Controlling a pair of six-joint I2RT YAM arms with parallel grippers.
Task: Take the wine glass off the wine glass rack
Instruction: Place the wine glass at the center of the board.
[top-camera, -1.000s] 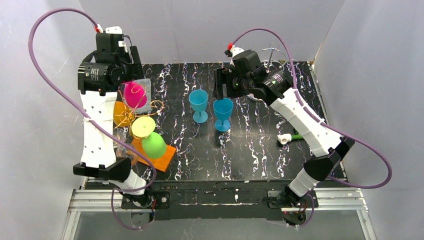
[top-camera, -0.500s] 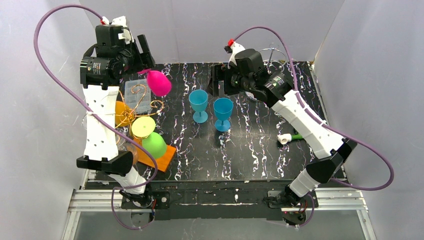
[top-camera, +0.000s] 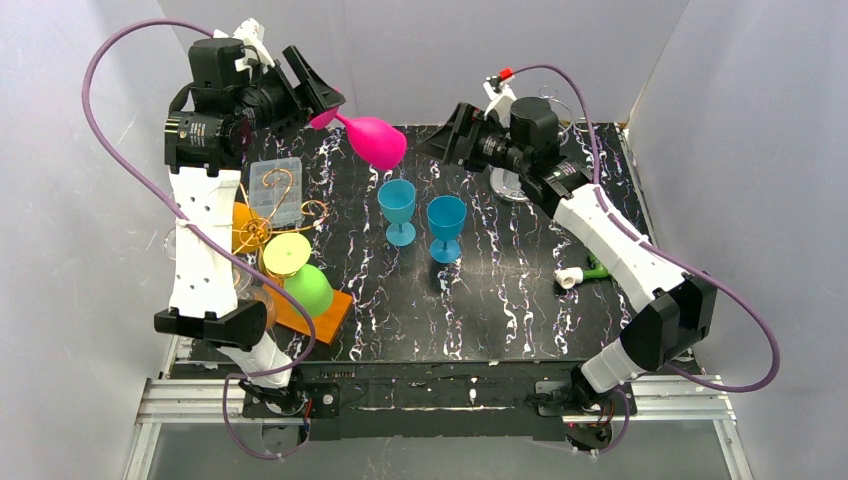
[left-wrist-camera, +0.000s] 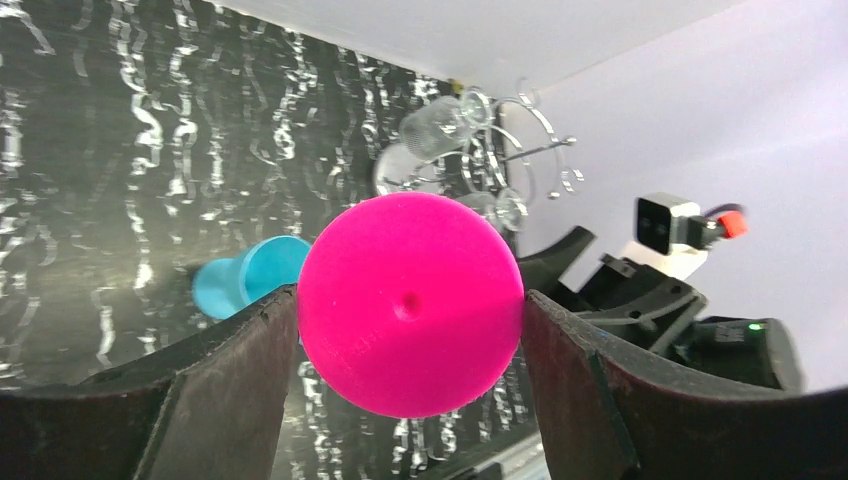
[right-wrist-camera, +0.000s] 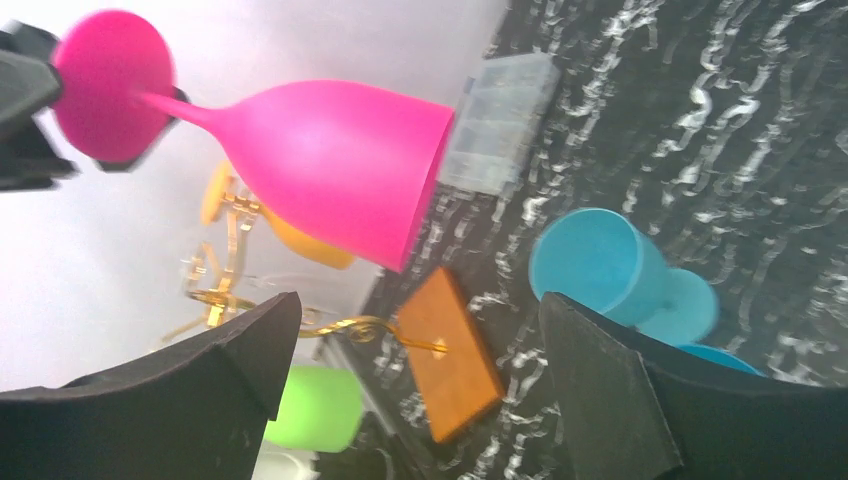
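Got the pink wine glass (top-camera: 375, 142) clear of the gold wire rack (top-camera: 262, 228) and up in the air over the far left part of the surface (top-camera: 500, 300). Lying nearly sideways, foot to the left, open bowl pointing right and a bit down.

Pinched by the left gripper (top-camera: 322, 108) across the round foot, one finger on each edge of the disc. Super plain in the left wrist view.

Right gripper (top-camera: 447, 140) spread wide with nothing in it, hanging just right of the bowl's mouth and facing it, not touching. Same story in the right wrist view: pink bowl side-on, beyond the two open fingers (right-wrist-camera: 200, 400).

Down on the surface near the middle, one blue glass (top-camera: 397, 205) and a second blue glass (top-camera: 446, 222), upright, side by side.

Around the rack on the left: green glass (top-camera: 307, 290), orange glass (top-camera: 243, 225), orange base plate (top-camera: 325, 315). Clear plastic box (top-camera: 275, 190) just on the far side. Also a silver wire rack (left-wrist-camera: 500, 150) with clear glasses at far right.
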